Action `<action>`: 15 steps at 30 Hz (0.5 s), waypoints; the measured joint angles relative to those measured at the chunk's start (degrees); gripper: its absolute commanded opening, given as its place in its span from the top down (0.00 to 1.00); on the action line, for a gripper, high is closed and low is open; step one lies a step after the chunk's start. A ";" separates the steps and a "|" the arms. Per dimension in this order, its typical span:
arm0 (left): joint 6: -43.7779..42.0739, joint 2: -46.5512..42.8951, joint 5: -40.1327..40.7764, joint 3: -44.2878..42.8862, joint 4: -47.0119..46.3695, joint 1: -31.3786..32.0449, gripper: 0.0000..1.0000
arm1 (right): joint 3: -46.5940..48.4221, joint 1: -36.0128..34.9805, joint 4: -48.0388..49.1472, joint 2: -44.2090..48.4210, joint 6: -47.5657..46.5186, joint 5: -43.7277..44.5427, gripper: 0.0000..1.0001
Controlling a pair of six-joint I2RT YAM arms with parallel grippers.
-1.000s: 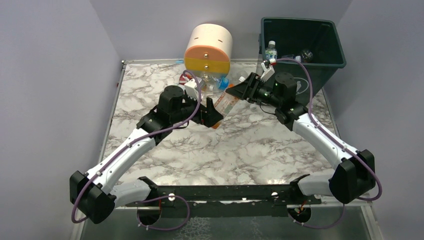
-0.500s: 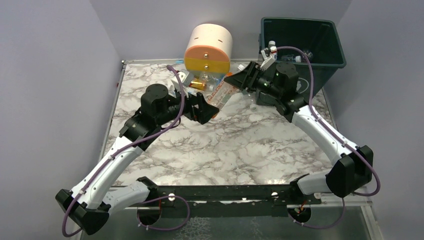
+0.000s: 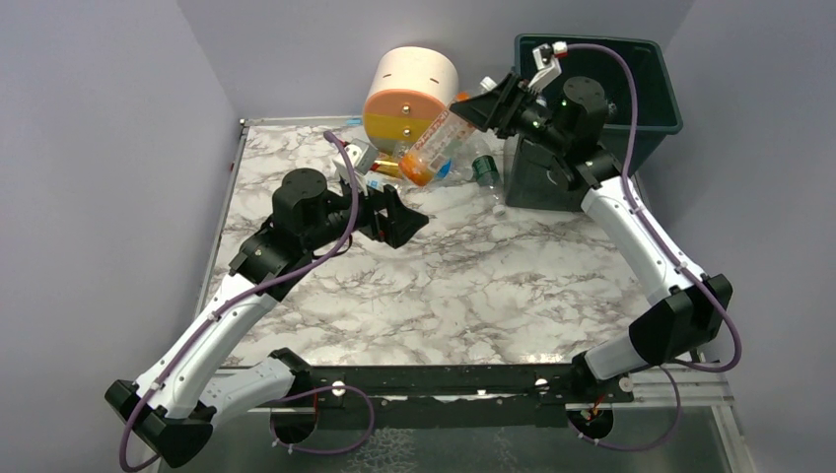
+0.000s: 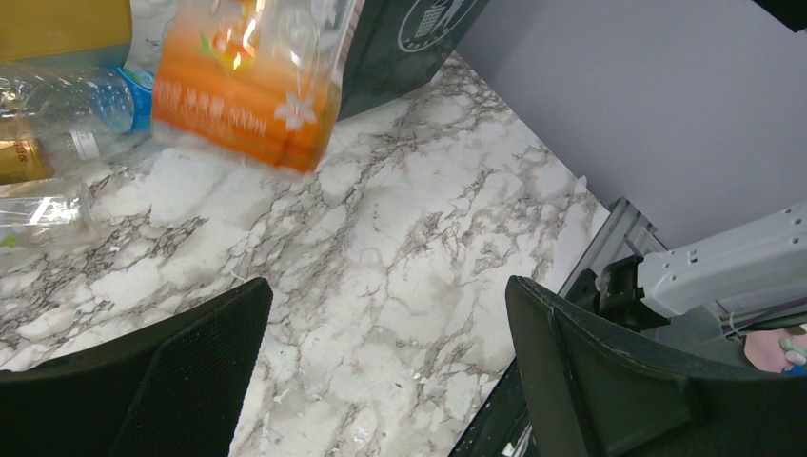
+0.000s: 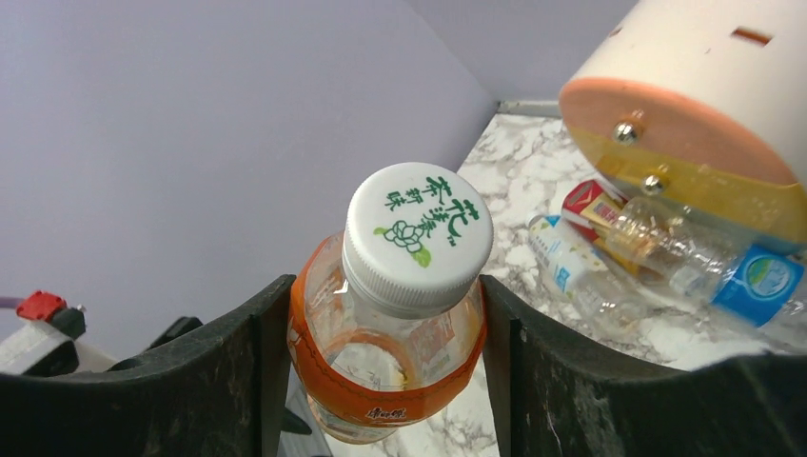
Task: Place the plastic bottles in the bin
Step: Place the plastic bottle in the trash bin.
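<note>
Two arms rise from the near edge of the marbled surface [image 3: 473,286]. Nearest, the left gripper [image 3: 394,217] hangs high over bare marble with its jaws spread fully apart and nothing between them, plausibly stationed to take another bottle from the heap just beyond it. That heap of loose bottles [image 5: 709,267], lying on their sides, rests against the foot of the round drawer unit [image 3: 409,84] toward the far edge. Above and to the right of the heap, the right gripper [image 3: 480,108] is clamped on the neck end of an orange-labelled bottle [image 3: 434,150]. Its white cap [image 5: 417,233] faces the wrist camera, and its base points down and left. The bottle is lifted clear of the surface and tilted, presumably so it can be carried over a rim. Farthest, the dark green bin [image 3: 537,182] stands at the far right corner. The held bottle hangs just beside the bin's left wall, not yet over the opening. By this reading the carry is partway done, and release calls for a swing to the right.
</note>
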State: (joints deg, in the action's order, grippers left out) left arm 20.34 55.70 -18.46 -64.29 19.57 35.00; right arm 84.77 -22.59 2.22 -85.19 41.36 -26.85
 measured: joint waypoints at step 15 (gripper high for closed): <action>-0.02 -0.22 0.07 0.00 0.35 0.00 0.01 | 6.08 17.33 0.96 -0.90 5.73 -5.07 0.40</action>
State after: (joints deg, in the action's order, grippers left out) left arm 20.32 55.48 -18.39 -64.29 19.92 35.00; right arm 90.85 -5.26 3.18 -86.08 47.09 -31.92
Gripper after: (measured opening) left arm 0.991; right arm 0.659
